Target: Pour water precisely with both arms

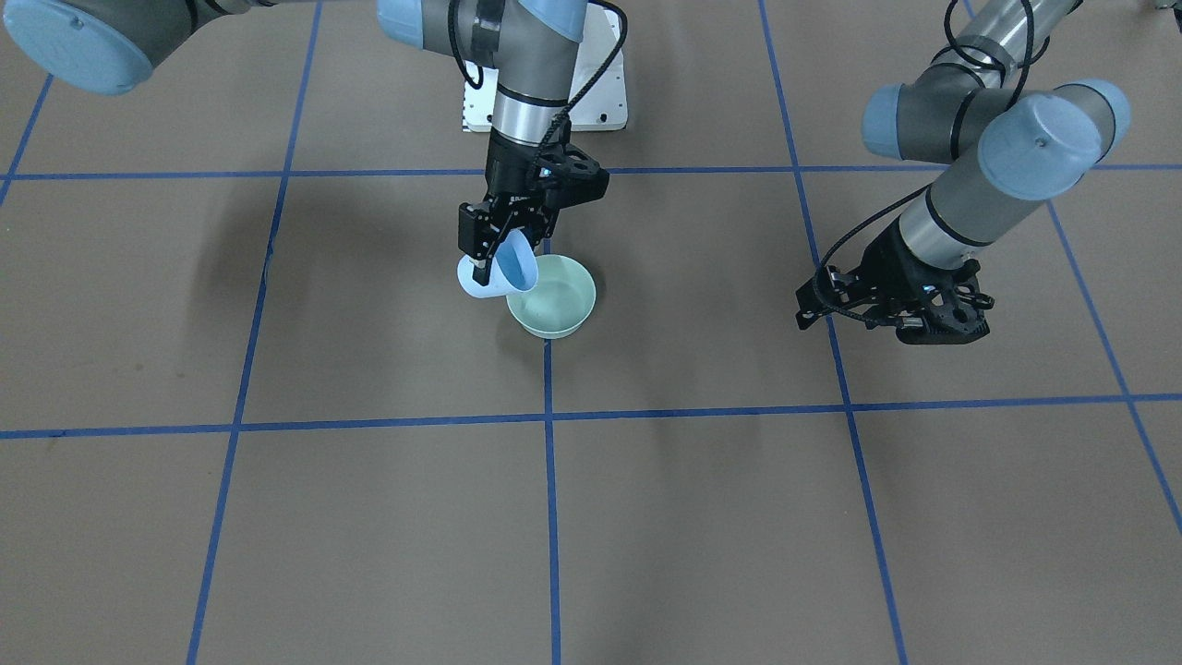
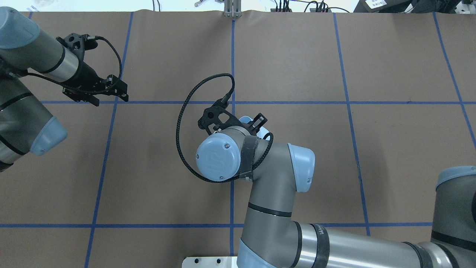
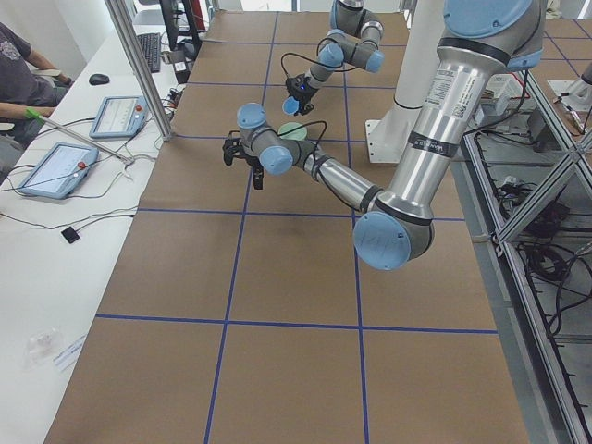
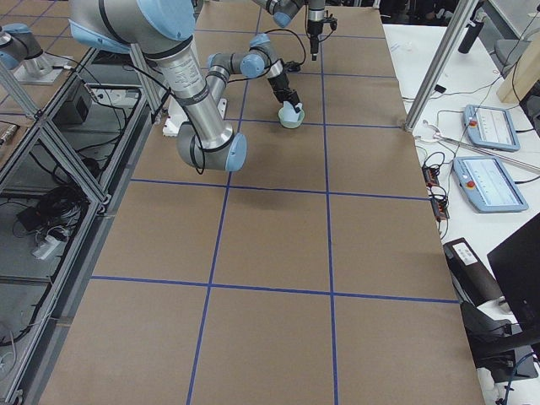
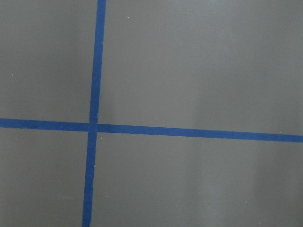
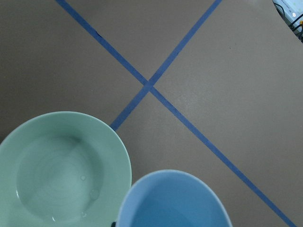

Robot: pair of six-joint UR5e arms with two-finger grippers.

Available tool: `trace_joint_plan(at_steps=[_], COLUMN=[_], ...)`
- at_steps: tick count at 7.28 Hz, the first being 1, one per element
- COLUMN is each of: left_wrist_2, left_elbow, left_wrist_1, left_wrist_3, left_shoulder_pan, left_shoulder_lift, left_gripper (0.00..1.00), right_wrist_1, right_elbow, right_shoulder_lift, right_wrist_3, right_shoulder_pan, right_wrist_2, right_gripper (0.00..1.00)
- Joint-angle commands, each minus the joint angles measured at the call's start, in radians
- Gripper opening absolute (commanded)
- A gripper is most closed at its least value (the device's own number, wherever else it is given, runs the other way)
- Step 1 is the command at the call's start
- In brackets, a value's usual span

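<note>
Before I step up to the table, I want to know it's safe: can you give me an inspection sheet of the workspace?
Surface: brown table with a blue tape grid.
Job's things: cup tilted over the bowl; water in the bowl.
Clutter: nothing seen.
Tools: right tool shut on the cup; left tool off to the side, holding nothing, open.
Cables: black cable loops off the right wrist, away from the cup.
Surroundings: operator and tablets at a side desk.
</note>
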Motion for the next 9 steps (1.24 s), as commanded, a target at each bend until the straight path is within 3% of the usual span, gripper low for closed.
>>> trace_joint_plan(at_steps=[1, 6, 9], left_wrist_2=[0.000, 0.000, -0.001], left_elbow=[0.002, 0.001, 0.004], left_wrist_1=[0.000, 0.000, 0.000], left_wrist_3=[0.001, 0.000, 0.000], left_shoulder_pan=[0.000, -0.006, -0.025], left_shoulder_lift=[0.001, 0.013, 0.016], left_gripper=[1.00, 1.00, 1.00], right_wrist_1=[-0.120, -0.268, -0.346], right_elbow=[-0.032, -0.064, -0.156], right_shoulder_lift=[0.049, 0.080, 0.166], right_wrist_3=[-0.073, -0.161, -0.161], right_shoulder_pan=[-0.007, -0.062, -0.077], right_wrist_2=[-0.046, -0.204, -0.239], right_gripper=[0.17, 0.15, 0.14])
